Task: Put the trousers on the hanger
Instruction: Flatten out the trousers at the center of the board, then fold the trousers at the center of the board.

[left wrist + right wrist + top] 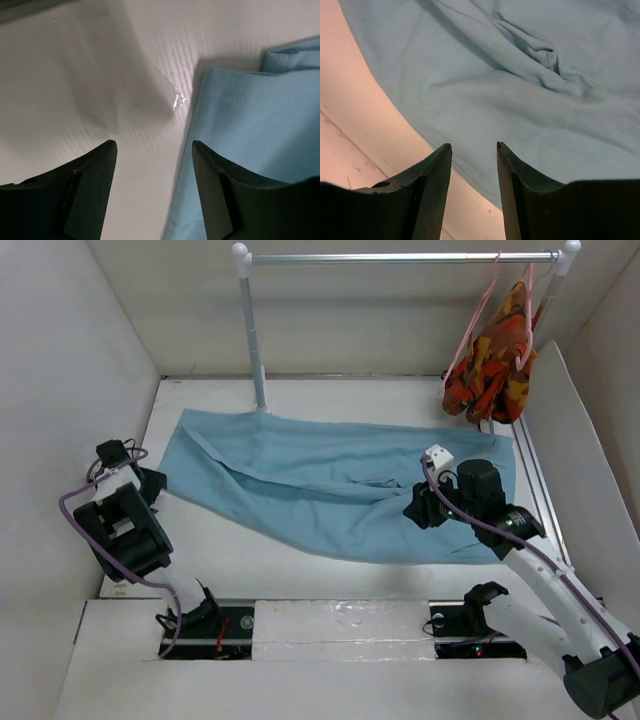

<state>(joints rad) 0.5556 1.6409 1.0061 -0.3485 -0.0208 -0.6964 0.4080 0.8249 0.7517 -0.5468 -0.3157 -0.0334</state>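
The light blue trousers lie spread flat across the table, from the left side to the right rail. My left gripper is open and empty at their left end. In the left wrist view one finger is over bare table and the other over the cloth's hem. My right gripper is open and empty, well above the trousers' near right part. In the right wrist view it sits over the cloth's near edge. A thin pink hanger hangs on the rail at top right.
A metal clothes rail on a post spans the back. An orange-red patterned garment hangs from a pink hanger at its right end. White walls close in the table on the left, back and right.
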